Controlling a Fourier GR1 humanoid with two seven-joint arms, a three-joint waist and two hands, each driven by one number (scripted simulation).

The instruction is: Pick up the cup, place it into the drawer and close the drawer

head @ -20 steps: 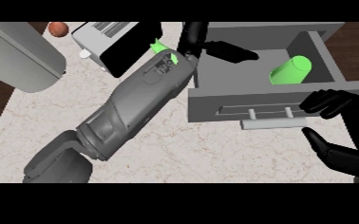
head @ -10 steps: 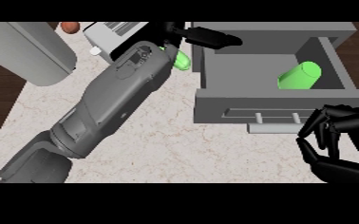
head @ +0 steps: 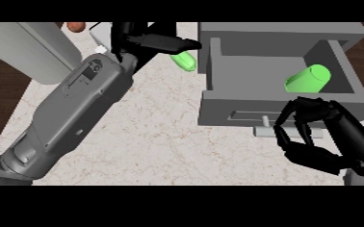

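Head view, 1 moment. Grey drawer (head: 277,111) at the right of the frame, pulled open, its front panel toward the lower edge with a handle (head: 266,125) at the panel's middle. Green cup (head: 308,78) standing upright inside the drawer, at the right of the compartment near its right wall. Right hand (head: 313,134) at the lower right, in front of the drawer front just beside the handle; fingers curled, thumb below, nothing visibly enclosed. Left hand (head: 146,41) at the upper middle of the frame, at the end of a grey forearm (head: 71,110) running diagonally from the lower left; fingers extended toward the drawer's left wall. A second green object (head: 183,60) just below those fingers, on the marbled counter (head: 163,139); contact cannot be told. Grey cylindrical body (head: 35,48) at the upper left.
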